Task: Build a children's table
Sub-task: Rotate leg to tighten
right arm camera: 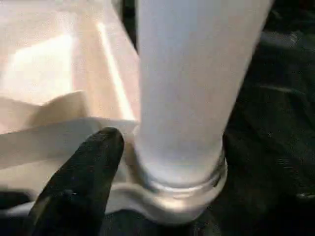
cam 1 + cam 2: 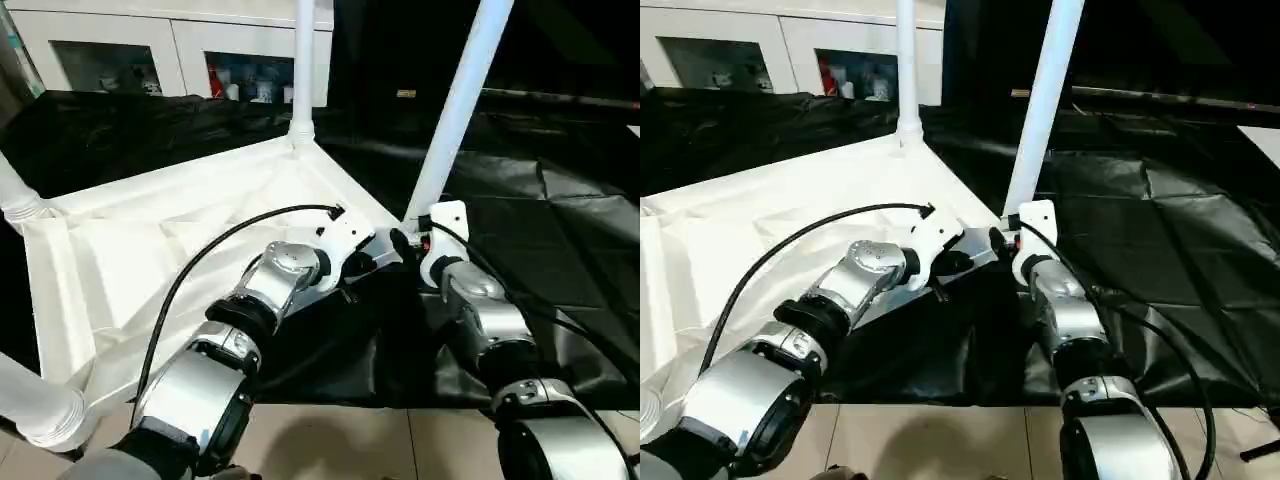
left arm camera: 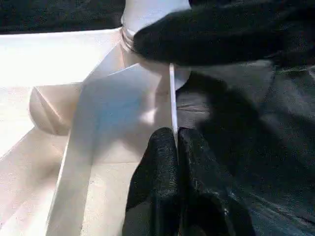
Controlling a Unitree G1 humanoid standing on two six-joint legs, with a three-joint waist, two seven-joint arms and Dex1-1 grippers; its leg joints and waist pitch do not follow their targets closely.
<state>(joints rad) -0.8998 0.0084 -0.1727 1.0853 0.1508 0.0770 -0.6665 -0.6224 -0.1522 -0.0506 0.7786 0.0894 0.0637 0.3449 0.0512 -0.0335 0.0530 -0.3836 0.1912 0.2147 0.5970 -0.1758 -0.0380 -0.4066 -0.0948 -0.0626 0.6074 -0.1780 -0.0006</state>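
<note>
The white tabletop [image 2: 150,260] lies upside down on black cloth, its raised rim up. White legs stand in its corner sockets: one at the far corner [image 2: 303,60], one at the near right corner [image 2: 455,110], one at the left [image 2: 15,190] and one at the near left [image 2: 30,400]. My left gripper [image 3: 176,147] is shut on the thin rim just beside the near right corner. My right gripper [image 2: 405,238] sits against the base of the near right leg [image 1: 192,88], at its socket collar [image 1: 177,196].
A white glass-fronted cabinet [image 2: 170,50] stands behind the tabletop. Crinkled black cloth [image 2: 540,220] covers the floor to the right and far side. Pale floor tiles [image 2: 350,445] show near my forearms. Black cables run along both arms.
</note>
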